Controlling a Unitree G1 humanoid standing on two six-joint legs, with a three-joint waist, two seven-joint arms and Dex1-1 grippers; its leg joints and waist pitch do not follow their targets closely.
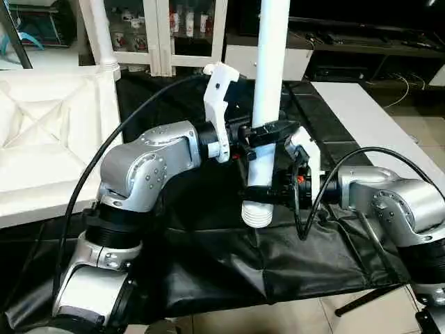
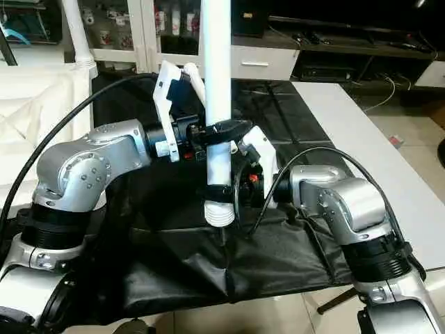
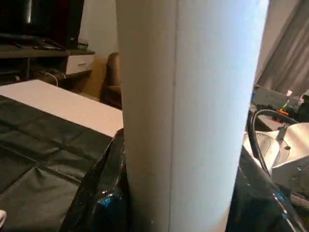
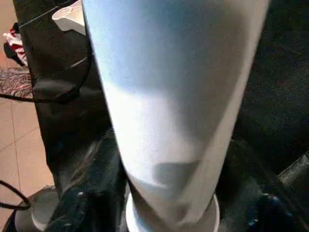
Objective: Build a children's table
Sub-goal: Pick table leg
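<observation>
A white tube leg [image 1: 270, 83] stands upright in the middle of the scene, held in the air above a table draped in black cloth [image 1: 208, 257]. Its ribbed threaded end [image 1: 255, 213] points down and hangs just above the cloth without touching it. The top of the leg runs out past the upper edge of the head views.

The left gripper [image 1: 268, 132] reaches in from the left on a silver arm and is clenched around the leg partway up, its black fingers wrapping the tube. In the left wrist view the leg [image 3: 188, 111] stands close and upright, with glossy black fingers [image 3: 99, 198] pressed on either side.

The right gripper [image 1: 272, 186] comes in from the right and sits lower on the same leg, just above the threaded end. Its black fingers lie against the tube on both sides; whether they are squeezing it or only resting there cannot be told. The right wrist view looks along the leg [image 4: 169, 116] toward its collar, with dark fingers [image 4: 87, 193] beside it.

At far left the white tabletop [image 1: 49, 132] lies upside down, its ribbed, X-braced underside facing up. Another leg [image 1: 101, 35] stands upright in its far corner socket. Behind are white cabinets [image 1: 167, 35] and, to the right, a pale counter [image 1: 368, 118].
</observation>
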